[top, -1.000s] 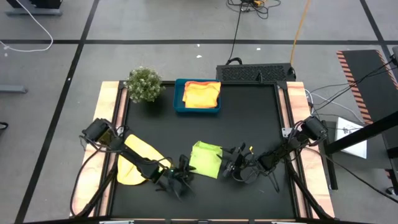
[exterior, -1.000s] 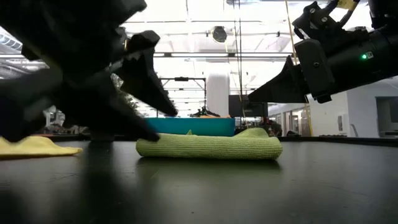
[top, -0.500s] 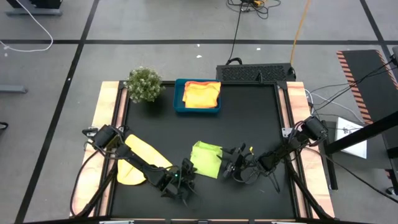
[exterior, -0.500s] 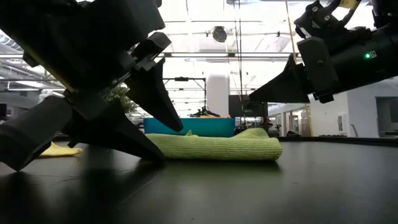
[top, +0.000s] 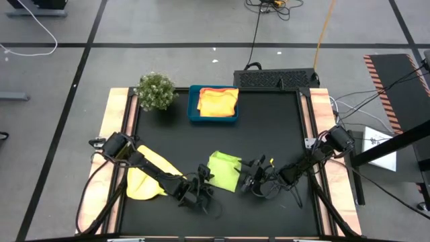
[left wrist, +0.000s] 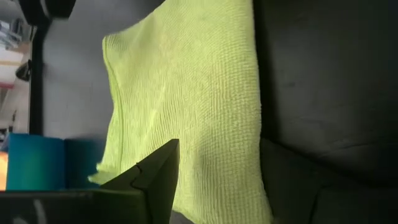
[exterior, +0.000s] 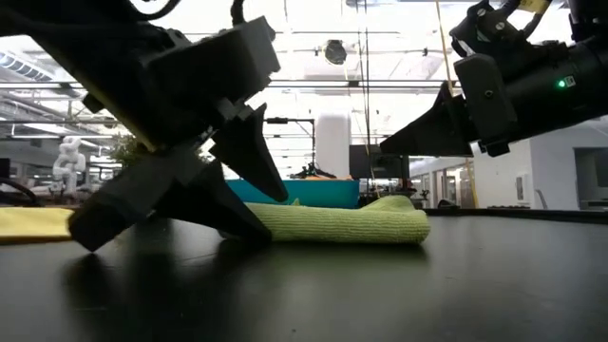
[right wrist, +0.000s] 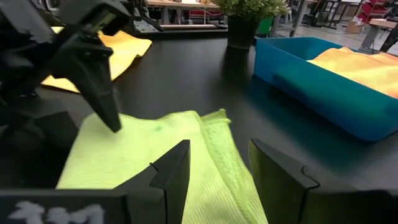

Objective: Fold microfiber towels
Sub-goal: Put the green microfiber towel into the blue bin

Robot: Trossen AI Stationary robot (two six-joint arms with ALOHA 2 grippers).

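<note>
Lime green towel (top: 224, 170) lies folded on the black tabletop (top: 269, 128), toward its front edge. Left gripper (top: 202, 185), fingers spread, tips at the towel's left edge; right gripper (top: 254, 176), fingers parted and holding nothing, just off its right edge. Yellow towel (top: 144, 176) lies near the left edge; orange-yellow towels (top: 217, 101) fill the blue tray (top: 193, 107) at the back edge.

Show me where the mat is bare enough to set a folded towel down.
Bare mat: the wide stretch between the tray and the right edge, and the middle between the plant and the green towel. Crowded: the near edge, where the left gripper and right gripper flank that towel, with the yellow towel beside them.
</note>
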